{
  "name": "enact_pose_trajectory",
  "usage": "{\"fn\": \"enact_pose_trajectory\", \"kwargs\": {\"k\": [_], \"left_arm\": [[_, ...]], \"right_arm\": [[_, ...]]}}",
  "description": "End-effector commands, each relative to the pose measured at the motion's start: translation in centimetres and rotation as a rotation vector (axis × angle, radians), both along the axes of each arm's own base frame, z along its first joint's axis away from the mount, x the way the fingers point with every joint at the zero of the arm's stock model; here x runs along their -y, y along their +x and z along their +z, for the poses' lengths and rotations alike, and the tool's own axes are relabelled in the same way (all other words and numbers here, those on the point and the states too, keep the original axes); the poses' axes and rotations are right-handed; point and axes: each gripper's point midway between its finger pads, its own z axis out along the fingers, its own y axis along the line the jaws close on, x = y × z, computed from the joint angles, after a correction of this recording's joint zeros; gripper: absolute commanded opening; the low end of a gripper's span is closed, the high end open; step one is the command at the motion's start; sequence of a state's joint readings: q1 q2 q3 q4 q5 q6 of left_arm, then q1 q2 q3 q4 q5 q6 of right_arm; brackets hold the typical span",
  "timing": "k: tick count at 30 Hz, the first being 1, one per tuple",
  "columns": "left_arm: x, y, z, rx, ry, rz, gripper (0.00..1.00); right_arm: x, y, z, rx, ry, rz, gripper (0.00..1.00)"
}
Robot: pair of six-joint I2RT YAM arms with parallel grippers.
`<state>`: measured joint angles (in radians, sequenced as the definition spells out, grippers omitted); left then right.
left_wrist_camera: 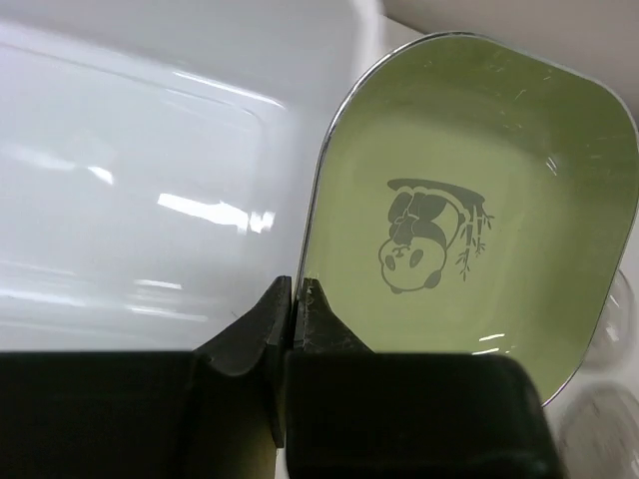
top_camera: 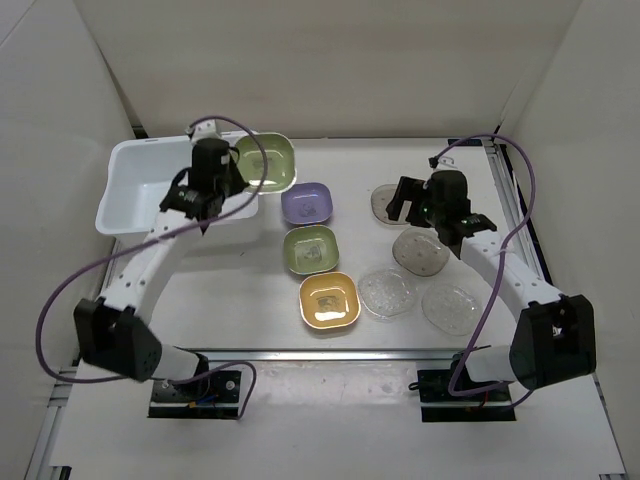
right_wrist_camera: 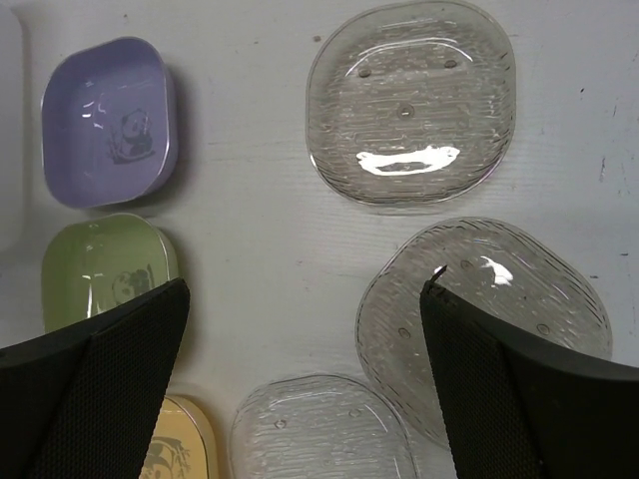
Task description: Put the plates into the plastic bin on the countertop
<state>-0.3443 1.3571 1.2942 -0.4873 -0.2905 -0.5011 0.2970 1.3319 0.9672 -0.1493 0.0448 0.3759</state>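
We're clamping the pale green panda plate (left_wrist_camera: 469,200) by its rim in the left gripper (left_wrist_camera: 295,299) at the right edge of the white bin (left_wrist_camera: 150,150). The right gripper (right_wrist_camera: 305,289) is hanging with jaws spread wide over the clear plates (right_wrist_camera: 409,100).

Arms (top_camera: 150,265) white w/ blk joints (top_camera: 118,340), blk pincers (left_wrist_camera: 293,297) (right_wrist_camera: 305,289), purple cables (top_camera: 232,119).

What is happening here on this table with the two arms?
The left tool is shut on the rim of a pale green plate and holds it at the edge of the white plastic bin, not yet inside. The right tool is open above the clear plates and holds nothing. A purple plate, a second green plate, a yellow plate and four clear ones lie on the countertop.
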Motion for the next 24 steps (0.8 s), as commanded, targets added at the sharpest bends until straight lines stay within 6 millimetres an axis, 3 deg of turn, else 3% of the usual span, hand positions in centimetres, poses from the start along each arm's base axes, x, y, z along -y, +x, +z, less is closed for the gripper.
{"fn": "enact_pose_trajectory", "kwargs": {"k": [1,2,4,6,7,8,9,10,11,13,14,21,24], "left_arm": [[-5.2,3.7,1.3,0.028,0.020,0.118,0.10],[-6.1,4.8,0.6,0.009,0.025,0.142,0.10],[-9.9,6.0,-0.2,-0.011,0.020,0.234,0.10],[-12.6,7.5,-2.7,-0.066,0.004,0.270,0.10],[-12.9,8.1,-3.4,-0.080,-0.018,0.250,0.10],[-13.5,9.0,-5.3,-0.113,-0.002,0.250,0.10],[-14.1,9.6,-5.6,-0.113,0.013,0.261,0.10],[-14.2,10.1,-6.3,-0.128,0.038,0.260,0.10],[-14.4,10.8,-8.4,-0.170,0.061,0.253,0.10],[-14.8,12.1,-9.2,-0.186,0.101,0.230,0.10],[-14.9,12.5,-11.0,-0.223,0.111,0.225,0.10],[-15.4,14.6,-14.4,-0.306,0.133,0.218,0.10],[-15.3,15.2,-15.8,-0.357,0.135,0.212,0.17]], "right_arm": [[-0.7,1.1,0.8,0.027,-0.008,0.022,0.99],[-0.4,1.3,0.7,0.018,-0.015,0.007,0.99],[-0.3,1.6,0.3,0.006,-0.015,-0.010,0.99],[-0.6,1.8,0.0,0.006,-0.008,-0.013,0.99],[-0.6,2.1,-0.1,0.008,-0.001,-0.010,0.99],[-0.9,2.1,0.0,0.009,0.008,-0.006,0.99],[-1.2,2.2,-0.4,0.005,0.006,0.009,0.99],[-1.5,2.5,-0.4,0.009,0.008,0.015,0.99],[-1.5,2.5,-0.5,0.005,0.001,0.018,0.99],[-2.2,3.0,-0.7,-0.001,-0.011,0.037,0.99],[-2.3,3.1,-0.7,-0.002,-0.023,0.043,0.99],[-3.0,3.3,-1.1,-0.009,-0.060,0.056,0.99],[-3.4,2.8,-1.6,-0.023,-0.066,0.090,0.99]]}}
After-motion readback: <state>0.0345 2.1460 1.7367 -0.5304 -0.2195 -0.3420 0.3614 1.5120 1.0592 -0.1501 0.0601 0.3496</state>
